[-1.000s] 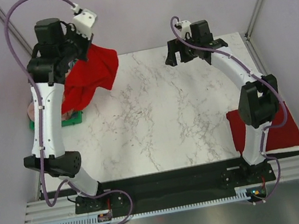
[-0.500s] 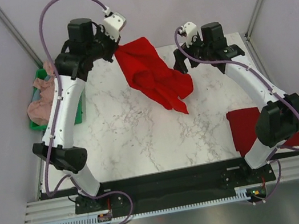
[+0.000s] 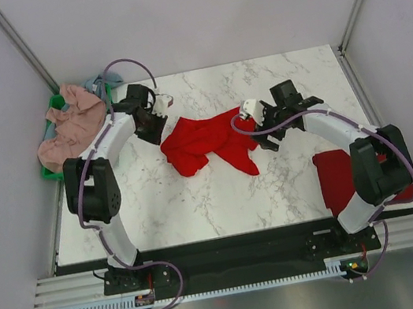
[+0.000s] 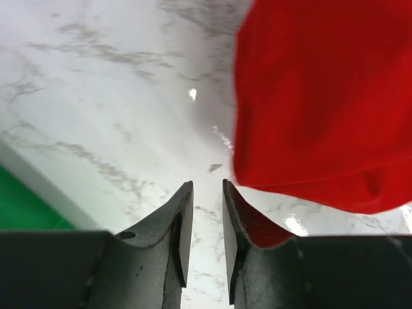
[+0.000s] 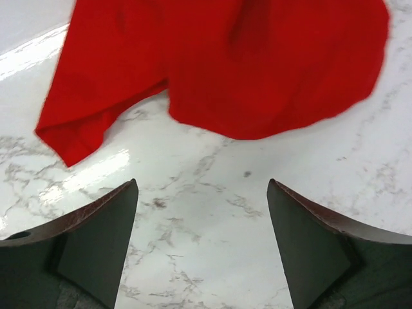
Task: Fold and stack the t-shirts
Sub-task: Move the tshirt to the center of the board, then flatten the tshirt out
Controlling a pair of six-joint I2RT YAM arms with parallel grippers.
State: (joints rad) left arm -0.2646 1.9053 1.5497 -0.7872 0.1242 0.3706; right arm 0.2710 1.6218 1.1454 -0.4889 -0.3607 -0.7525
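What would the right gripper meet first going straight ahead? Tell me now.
Probably the red t-shirt lying just ahead of the right gripper; angled downward, its open fingers might touch the marble table first. Depth is unclear.

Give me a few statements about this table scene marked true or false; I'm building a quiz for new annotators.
1. The loose red t-shirt lies crumpled on the marble table. True.
2. The right arm's jaws are clamped on that shirt. False: they stand wide apart over bare marble, short of its edge.
3. A folded red t-shirt lies at the table's near right. True.
4. The pink t-shirt is spread flat mid-table. False: it is heaped on the green bin at the left edge.
5. The left arm's jaws pinch a fold of red cloth. False: they are narrowly parted with nothing between them; the shirt lies just beside one.
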